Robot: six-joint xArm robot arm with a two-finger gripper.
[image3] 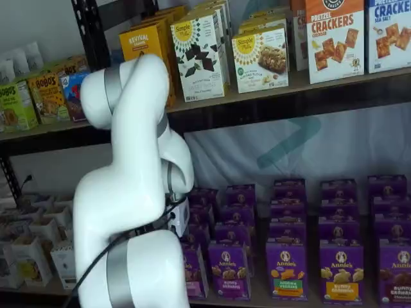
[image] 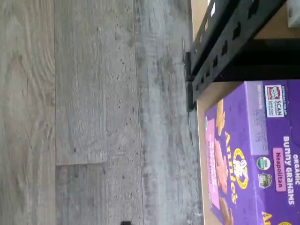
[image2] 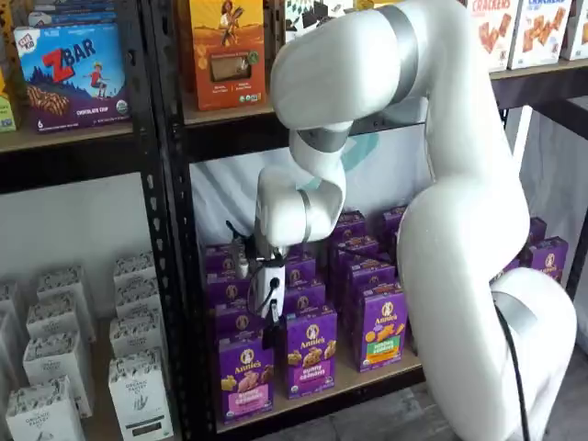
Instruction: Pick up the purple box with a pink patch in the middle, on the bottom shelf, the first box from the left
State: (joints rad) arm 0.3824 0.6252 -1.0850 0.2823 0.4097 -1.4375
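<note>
The purple box [image2: 244,376] reads "Annie's", and in the wrist view [image: 253,154] "Organic Bunny Grahams Neapolitan". It stands upright at the front of the bottom shelf [image2: 322,393], just below the gripper [image2: 268,317]. A second Annie's carton [image2: 310,350] sits beside it. Up past the arm is a ZBar box [image2: 72,75].

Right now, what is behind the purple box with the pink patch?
Behind the purple box stand more purple boxes in a row. The claw and arm cover those further back.
</note>
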